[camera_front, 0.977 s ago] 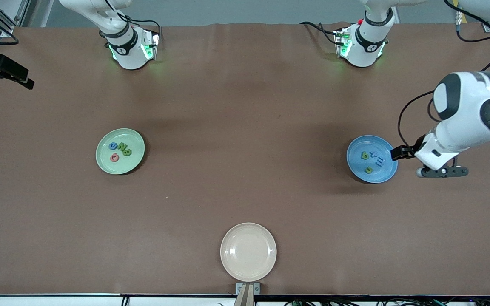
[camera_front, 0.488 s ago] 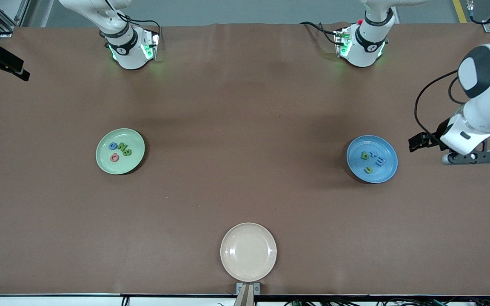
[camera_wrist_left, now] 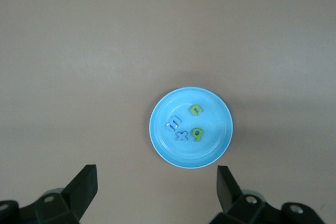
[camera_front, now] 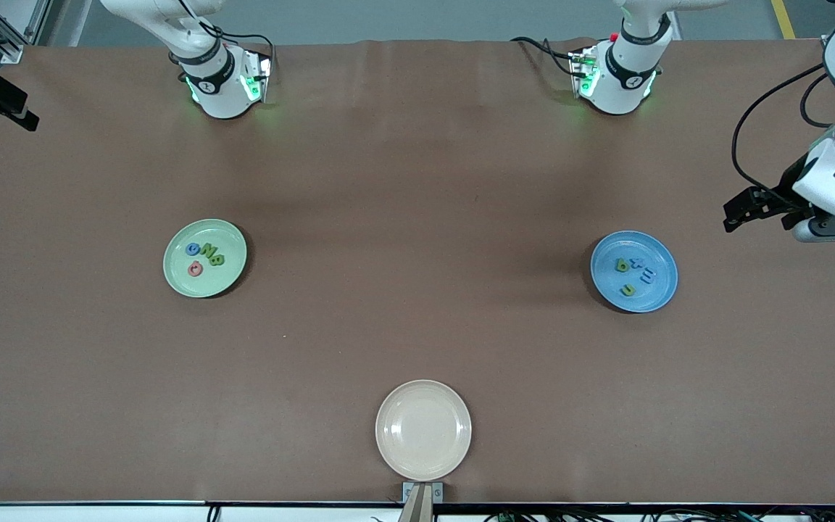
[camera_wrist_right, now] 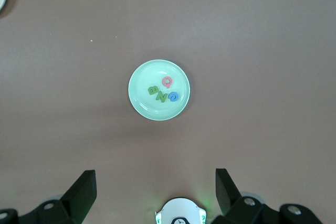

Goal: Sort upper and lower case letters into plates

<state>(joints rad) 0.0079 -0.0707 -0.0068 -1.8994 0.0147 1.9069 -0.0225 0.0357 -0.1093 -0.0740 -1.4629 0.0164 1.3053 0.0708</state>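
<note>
Sorting looks finished: four letters lie in the green plate [camera_front: 204, 258], four in the blue plate [camera_front: 633, 271]. Left end effector [camera_front: 834, 226], at the blue plate's two o'clock, and right end effector [camera_wrist_right: 155, 195] hang spread apart, empty.

I see a big brown table [camera_front: 417, 181]. It has a smooth, flat brown top. A round cream-white plate [camera_front: 423, 430] sits on it, close to my front camera, about midway between the two ends of the table. I see nothing on that plate. Just below the plate, at the table's edge, a small gray bracket [camera_front: 421, 495] sticks out.
</note>
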